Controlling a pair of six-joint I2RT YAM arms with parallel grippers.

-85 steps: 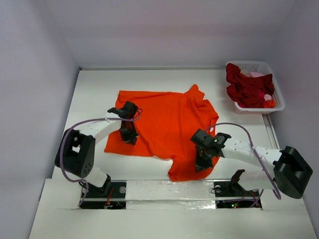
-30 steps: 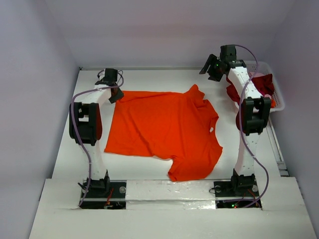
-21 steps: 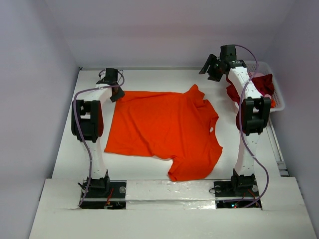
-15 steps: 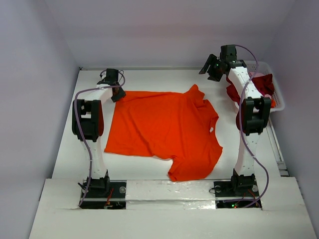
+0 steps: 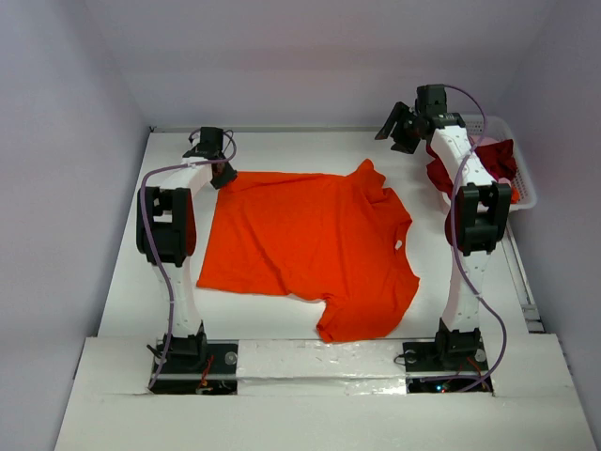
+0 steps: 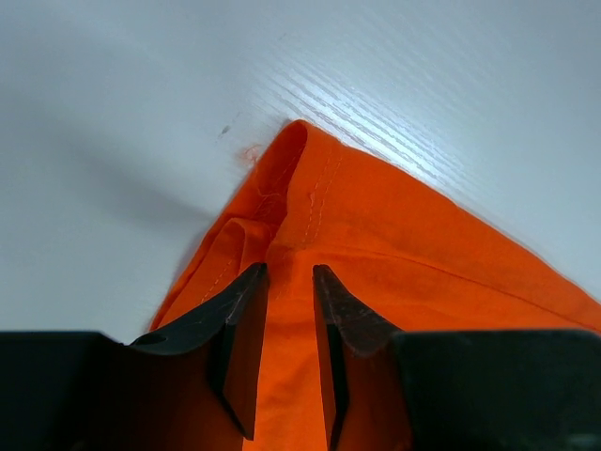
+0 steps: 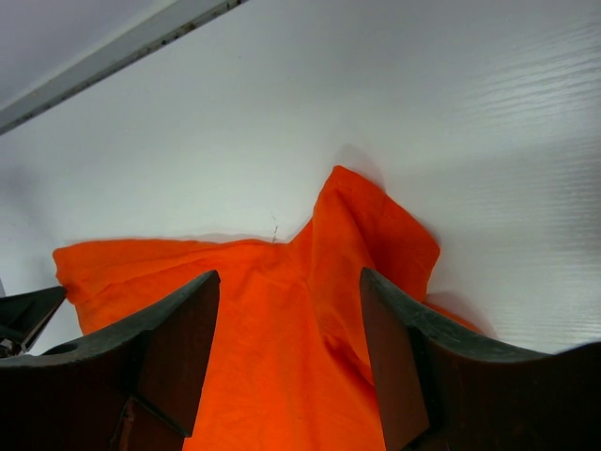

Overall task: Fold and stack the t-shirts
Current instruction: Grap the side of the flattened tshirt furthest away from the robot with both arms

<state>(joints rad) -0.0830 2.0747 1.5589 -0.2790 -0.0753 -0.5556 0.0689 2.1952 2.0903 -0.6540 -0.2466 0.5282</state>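
Left hand (image 6: 289,277) has opened a little over the orange t-shirt's (image 5: 310,244) stitched, pointed corner.

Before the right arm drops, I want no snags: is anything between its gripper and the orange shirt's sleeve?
Nothing visible. The right gripper hangs open facing the far sleeve of the orange shirt, with only bare table between them. The basket sits off to its right, out of the path.

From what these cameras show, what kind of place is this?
Probably a robot test cell for laundry folding: a white table enclosed by plain walls, an orange t-shirt spread on it, and a basket of dark red clothes at the far right corner.
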